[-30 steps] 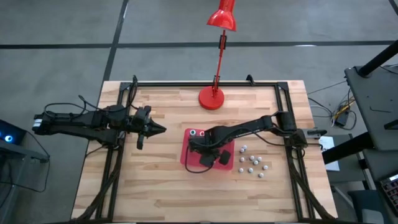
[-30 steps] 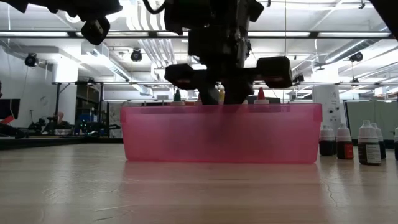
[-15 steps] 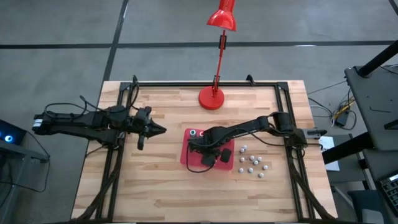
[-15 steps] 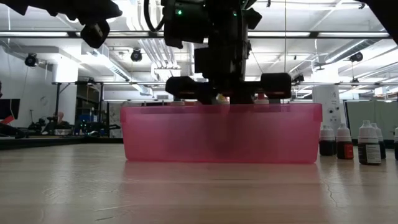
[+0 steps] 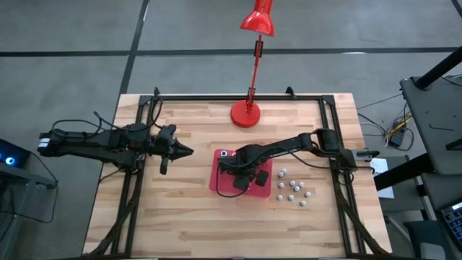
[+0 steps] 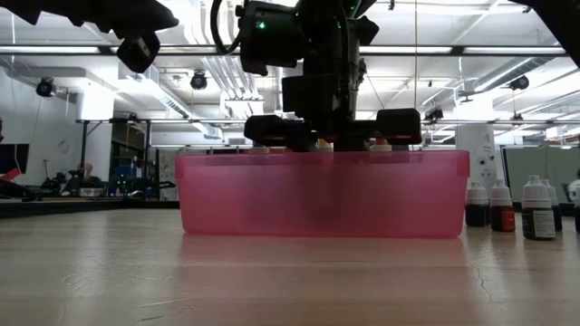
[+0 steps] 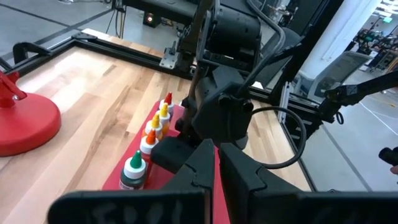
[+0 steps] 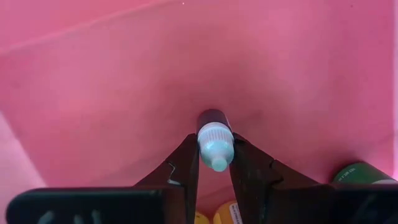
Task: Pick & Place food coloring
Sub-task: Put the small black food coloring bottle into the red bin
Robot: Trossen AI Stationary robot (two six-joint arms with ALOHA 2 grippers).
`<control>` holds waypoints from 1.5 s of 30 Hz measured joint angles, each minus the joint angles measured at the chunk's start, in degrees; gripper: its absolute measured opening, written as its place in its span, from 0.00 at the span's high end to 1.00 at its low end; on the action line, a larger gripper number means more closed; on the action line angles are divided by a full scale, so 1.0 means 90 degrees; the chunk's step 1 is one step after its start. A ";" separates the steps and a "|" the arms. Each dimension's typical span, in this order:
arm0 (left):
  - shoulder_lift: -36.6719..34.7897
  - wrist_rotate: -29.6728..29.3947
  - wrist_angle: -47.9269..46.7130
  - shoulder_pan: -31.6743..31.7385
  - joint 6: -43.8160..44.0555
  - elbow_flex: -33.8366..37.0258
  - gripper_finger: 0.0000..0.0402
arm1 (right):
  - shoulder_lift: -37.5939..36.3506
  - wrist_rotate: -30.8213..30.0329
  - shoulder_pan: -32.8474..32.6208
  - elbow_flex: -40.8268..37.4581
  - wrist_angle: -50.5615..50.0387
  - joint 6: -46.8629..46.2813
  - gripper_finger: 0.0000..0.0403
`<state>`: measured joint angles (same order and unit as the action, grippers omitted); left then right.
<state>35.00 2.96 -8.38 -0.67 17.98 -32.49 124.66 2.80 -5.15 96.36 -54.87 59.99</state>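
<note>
The red tray [image 5: 224, 180] lies mid-table, and in the low view its pink wall [image 6: 322, 195] stands in front. Food coloring bottles with green [image 7: 133, 170], orange [image 7: 149, 140], yellow [image 7: 163, 114] and red caps stand in a row along one tray wall. My right gripper [image 8: 214, 163] [image 5: 242, 175] is down inside the tray, shut on a small dark bottle with a pale cap [image 8: 214, 142]. My left gripper [image 5: 186, 150] [image 7: 217, 171] hovers shut over the table left of the tray. My right gripper pinches the small bottle at its pale cap [image 8: 215, 134], one finger on each side. The fingers [image 8: 183, 163] come from above, pointing down along the upright bottle. Its dark lower end [image 8: 210, 115] is at the tray floor; whether it rests there I cannot tell.
Several more small dark bottles with white caps [image 6: 501, 206] stand on the table right of the tray, showing as pale dots from above [image 5: 292, 188]. A red lamp's base [image 5: 245, 114] sits toward the far edge. Bare wood lies near and left.
My right gripper has moved down into the tray, its fingers dropping to the rim in the low view, and has shifted slightly toward the far edge. One pale cap at the tray's far side is now covered by the gripper.
</note>
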 joint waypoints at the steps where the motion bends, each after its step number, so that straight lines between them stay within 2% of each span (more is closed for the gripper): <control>1: 0.0000 0.0000 0.0000 -0.0001 0.0000 0.0000 1.00 | 0.0000 -0.0001 -0.0002 0.0000 0.0000 0.0000 0.83; 22: 0.0000 0.0036 0.0041 0.0000 0.0005 -0.0002 1.00 | -0.0024 0.0003 -0.0010 0.0119 -0.0070 -0.0651 0.65; 29: 0.0000 0.0034 0.0090 -0.0001 0.0005 -0.0002 1.00 | -0.0046 0.0004 -0.0027 0.0742 -0.0554 -0.1009 0.66; 38: 0.0000 0.0051 0.0095 0.0000 0.0005 -0.0005 1.00 | -0.0049 0.0119 -0.0071 0.1641 -0.1360 -0.2015 0.69; 45: 0.0000 0.0058 0.0095 0.0000 0.0005 -0.0005 1.00 | -0.0058 0.0365 -0.0159 0.1826 -0.1652 -0.2573 0.69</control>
<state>35.00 3.49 -7.53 -0.67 18.02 -32.53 124.14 6.09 -6.58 112.79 -69.74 36.83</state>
